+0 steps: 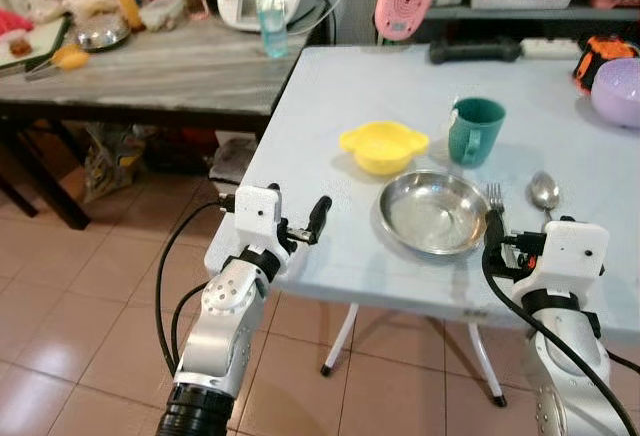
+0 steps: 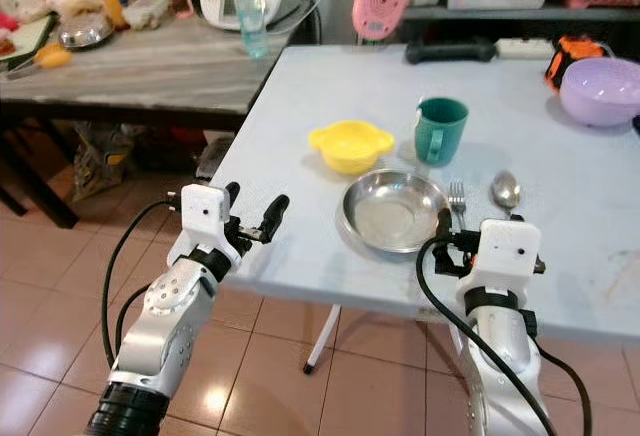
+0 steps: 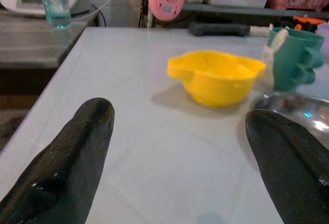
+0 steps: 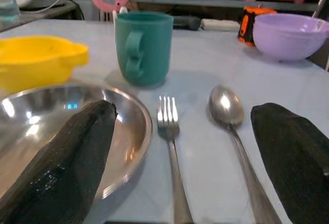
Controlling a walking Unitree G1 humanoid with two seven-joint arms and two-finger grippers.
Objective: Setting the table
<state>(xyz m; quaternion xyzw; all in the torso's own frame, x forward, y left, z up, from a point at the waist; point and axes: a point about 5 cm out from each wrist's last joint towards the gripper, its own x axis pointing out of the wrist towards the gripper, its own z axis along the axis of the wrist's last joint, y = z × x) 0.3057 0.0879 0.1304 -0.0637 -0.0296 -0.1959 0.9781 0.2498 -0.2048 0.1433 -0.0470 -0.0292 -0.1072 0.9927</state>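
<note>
Your left gripper (image 1: 300, 224) hovers at the near left edge of the pale blue table (image 1: 380, 96), its two black fingers (image 3: 67, 157) spread wide with nothing between them. Past those fingers you see bare tabletop, then the yellow bowl (image 1: 383, 146) sitting further in, clear of the gripper.

Moving right, the steel plate (image 1: 433, 212) lies just in front of the yellow bowl, close to it, though you cannot tell whether the rims touch. Behind the plate and beside the bowl stands the green mug (image 1: 474, 130), upright, with its handle turned toward the robot.

Right of the plate, the fork (image 4: 171, 136) lies just beside the rim, tines pointing away from you. The spoon (image 4: 230, 116) lies next to the fork, roughly parallel, bowl end away, with a narrow strip of table between the two.

Your right gripper (image 4: 185, 157) is held over the near edge of the table, fingers likewise spread apart and empty: one finger (image 4: 67, 157) sits over the near rim of the plate, the other beyond the spoon, so the fork and spoon handles lie between them.

Further right, at the far side of the table, sits a purple bowl (image 1: 615, 90) with an orange-and-black object (image 1: 600, 56) behind it.
</note>
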